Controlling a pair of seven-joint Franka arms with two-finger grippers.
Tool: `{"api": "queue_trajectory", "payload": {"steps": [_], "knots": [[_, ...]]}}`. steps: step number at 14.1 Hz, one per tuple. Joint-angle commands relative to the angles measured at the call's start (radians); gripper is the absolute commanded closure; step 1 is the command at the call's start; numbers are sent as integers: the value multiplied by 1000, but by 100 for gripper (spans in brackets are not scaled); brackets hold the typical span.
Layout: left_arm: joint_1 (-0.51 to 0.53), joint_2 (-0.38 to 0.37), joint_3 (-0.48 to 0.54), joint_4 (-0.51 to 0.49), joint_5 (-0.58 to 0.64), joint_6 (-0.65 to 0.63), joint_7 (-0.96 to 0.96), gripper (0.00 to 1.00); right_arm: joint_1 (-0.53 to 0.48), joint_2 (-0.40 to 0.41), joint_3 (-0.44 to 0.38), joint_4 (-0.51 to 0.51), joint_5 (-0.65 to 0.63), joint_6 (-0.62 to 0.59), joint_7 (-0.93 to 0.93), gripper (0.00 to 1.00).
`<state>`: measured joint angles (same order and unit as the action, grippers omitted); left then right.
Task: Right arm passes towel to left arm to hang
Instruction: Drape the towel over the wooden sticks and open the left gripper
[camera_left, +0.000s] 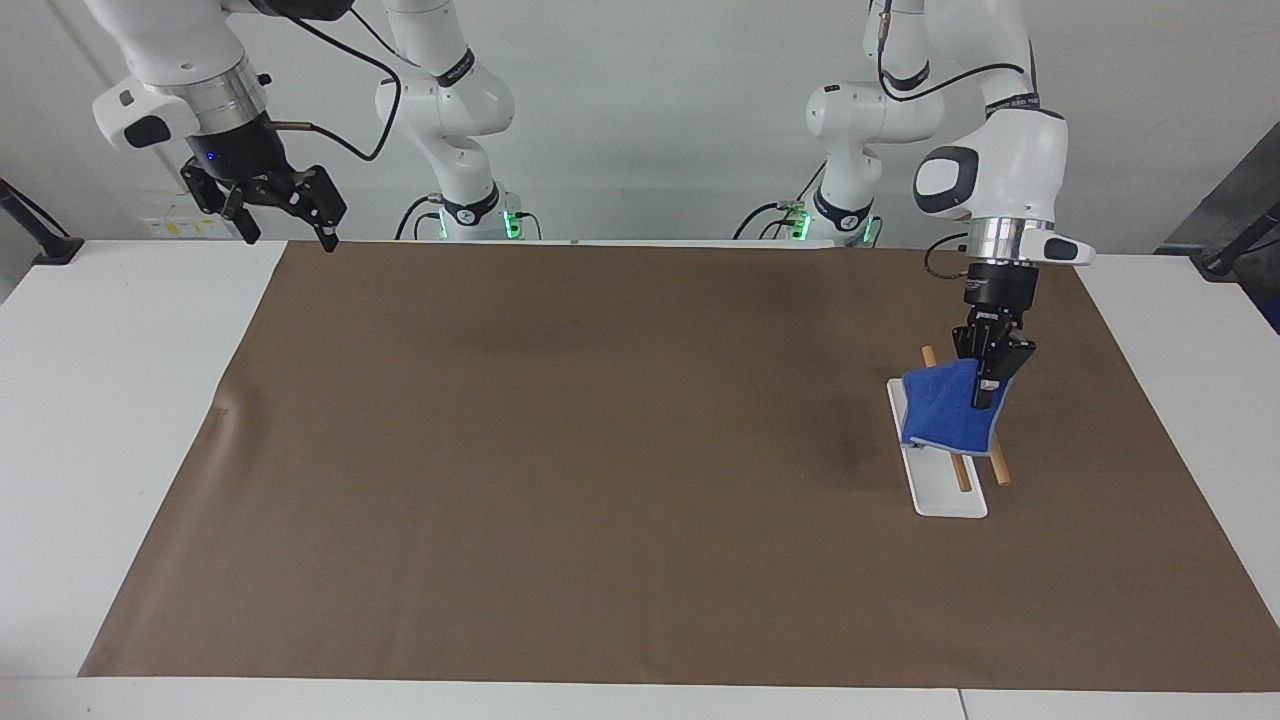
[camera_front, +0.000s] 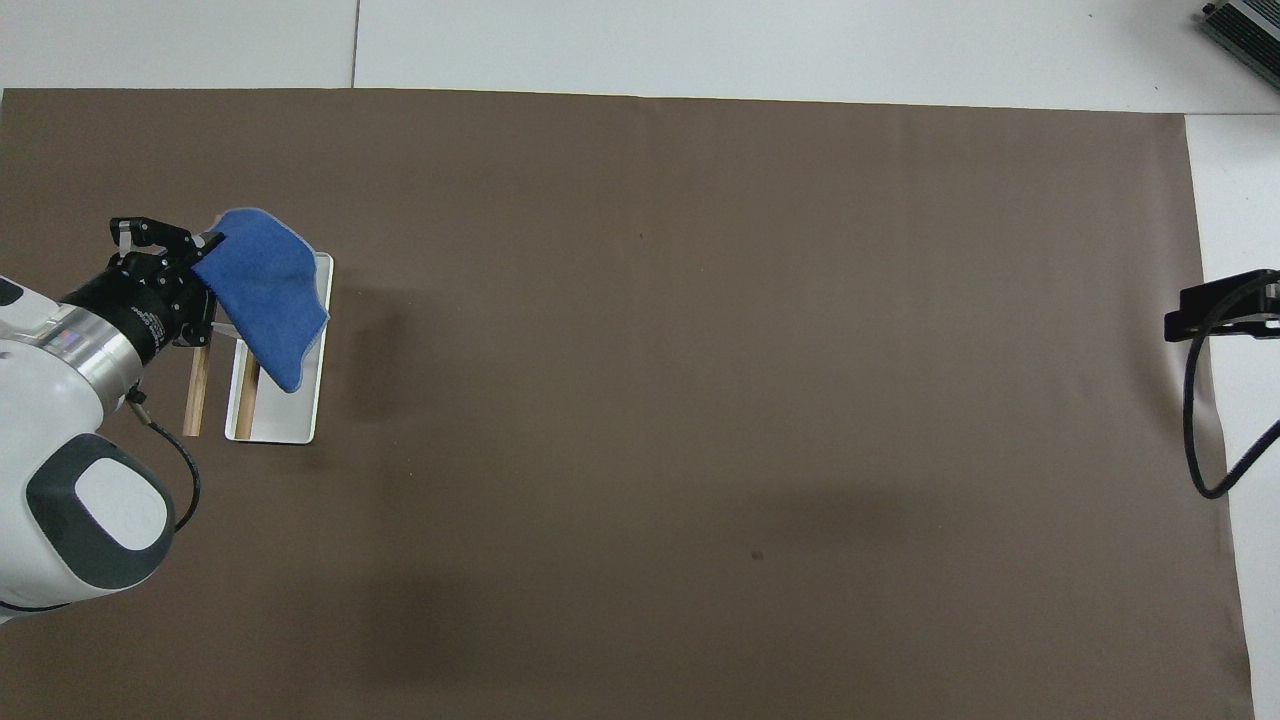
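The blue towel (camera_left: 943, 412) hangs from my left gripper (camera_left: 986, 392), which is shut on one of its corners. It dangles over the rack's two wooden rods (camera_left: 998, 468) and white base (camera_left: 948, 495), hiding the rods' parts nearer the robots. Whether the cloth rests on a rod I cannot tell. From overhead, the towel (camera_front: 265, 295) drapes from the left gripper (camera_front: 200, 250) across the rack base (camera_front: 300, 420). My right gripper (camera_left: 288, 238) is open and holds nothing, raised high over the mat's corner at the right arm's end.
A large brown mat (camera_left: 600, 450) covers most of the white table (camera_left: 120, 400). In the overhead view only a black part of the right arm (camera_front: 1220, 308) and its cable show at the edge.
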<state>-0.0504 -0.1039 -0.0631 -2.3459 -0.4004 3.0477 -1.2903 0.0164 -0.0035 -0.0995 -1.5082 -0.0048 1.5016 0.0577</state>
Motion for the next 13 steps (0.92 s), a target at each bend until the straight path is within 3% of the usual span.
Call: {"api": "queue_trajectory", "payload": {"steps": [1,9,13], "knots": [[52,29,-12,-9,15,63,0,100,7,-46,-14,-82,28,35,10,0],[126,27,-12,-12,15,20,5,100,17,-53,-3,-89,5,17,-47,0],[149,17,-11,-42,15,14,-1,100,20,-76,-2,-147,-24,71,-52,0]]}}
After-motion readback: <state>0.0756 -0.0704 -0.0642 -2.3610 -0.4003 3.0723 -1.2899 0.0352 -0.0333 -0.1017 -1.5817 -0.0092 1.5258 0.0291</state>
